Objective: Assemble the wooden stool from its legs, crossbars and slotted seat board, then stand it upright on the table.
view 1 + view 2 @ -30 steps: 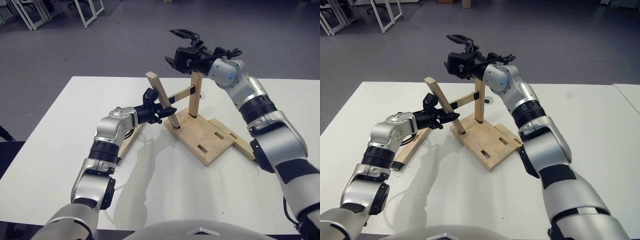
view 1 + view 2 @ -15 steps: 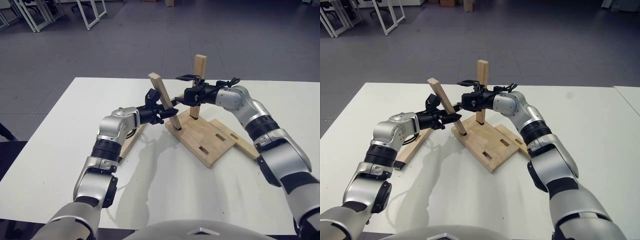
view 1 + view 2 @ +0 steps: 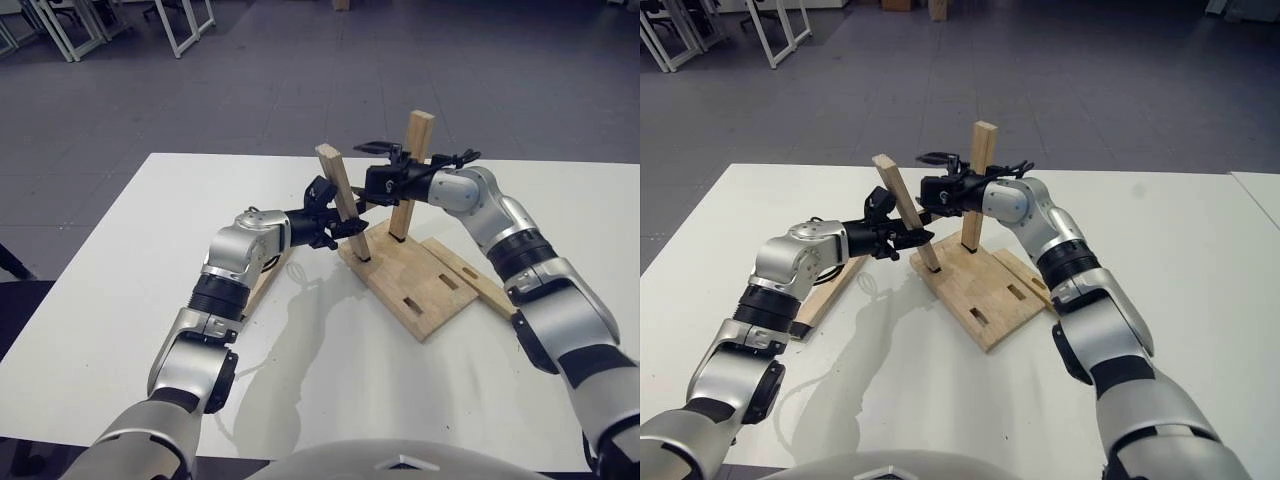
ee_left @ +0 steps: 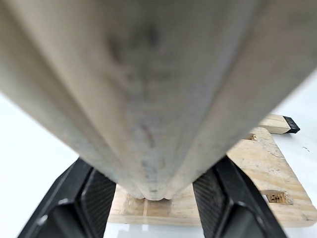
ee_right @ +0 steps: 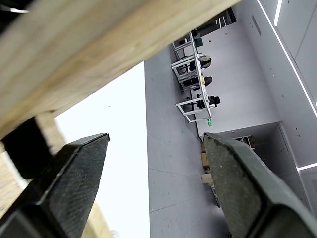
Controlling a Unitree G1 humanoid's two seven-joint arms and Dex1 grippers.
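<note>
With bare table (image 3: 110,300) towards its left and near edges, the left gripper (image 3: 338,224) clamps the tilted leg (image 3: 341,196) slotted into the seat board (image 3: 420,290), while the right gripper (image 3: 368,172) gapes beside the upright leg (image 3: 411,170).

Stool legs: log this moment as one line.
left end effector: shut on tilted leg | right end effector: open beside upright leg | seat board: flat on table

No legible txt, nos., labels or brand marks on wood parts, table or arms, save a small white logo on right gripper. Small green lit sign (image 5: 208,122) in room behind, seen from right wrist cam: too small to read.
</note>
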